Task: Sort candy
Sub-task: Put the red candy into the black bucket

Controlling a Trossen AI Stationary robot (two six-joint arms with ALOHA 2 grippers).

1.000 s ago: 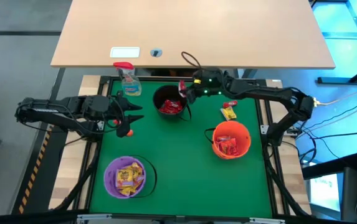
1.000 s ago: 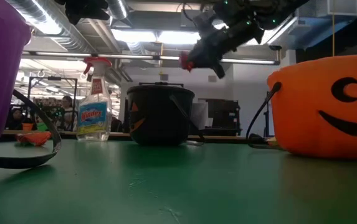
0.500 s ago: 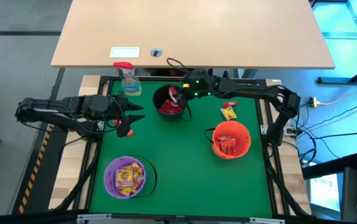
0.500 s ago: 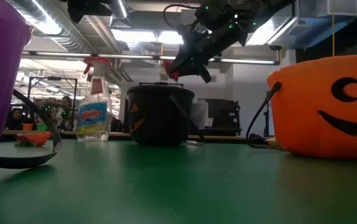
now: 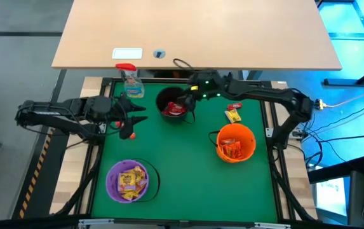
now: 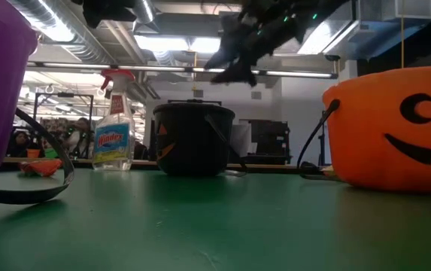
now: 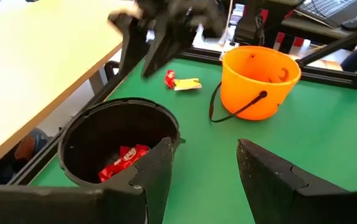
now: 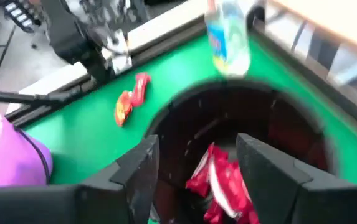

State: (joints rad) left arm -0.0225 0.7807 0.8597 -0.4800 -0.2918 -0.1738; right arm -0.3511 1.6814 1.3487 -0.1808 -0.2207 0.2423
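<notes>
The biggest risk, as I judge it, lies at the black bucket (image 5: 174, 105): the right arm reaches over it from the orange-bucket side, and a low sweep of that arm on its way out could catch the rim or the wire handle and tip the bucket, spilling the red candy (image 7: 123, 160) piled inside. A smaller risk is a mix-up with the loose pieces. A yellow and a red candy (image 5: 233, 112) lie on the green surface (image 5: 182, 165) between the black bucket and the orange bucket (image 5: 235, 142), touching or nearly so, and a grasp on one could drag the other along. Two more red pieces (image 8: 131, 99) lie on the surface on the far side of the black bucket, beside the left arm.

The right end effector (image 8: 194, 163) hangs just above the black bucket's mouth, fingers spread and empty. The left end effector (image 7: 200, 165) hovers beside the black bucket, away from the orange one, fingers apart and holding nothing. The purple bucket (image 5: 128, 180), well apart from the black one, holds yellow candy.
</notes>
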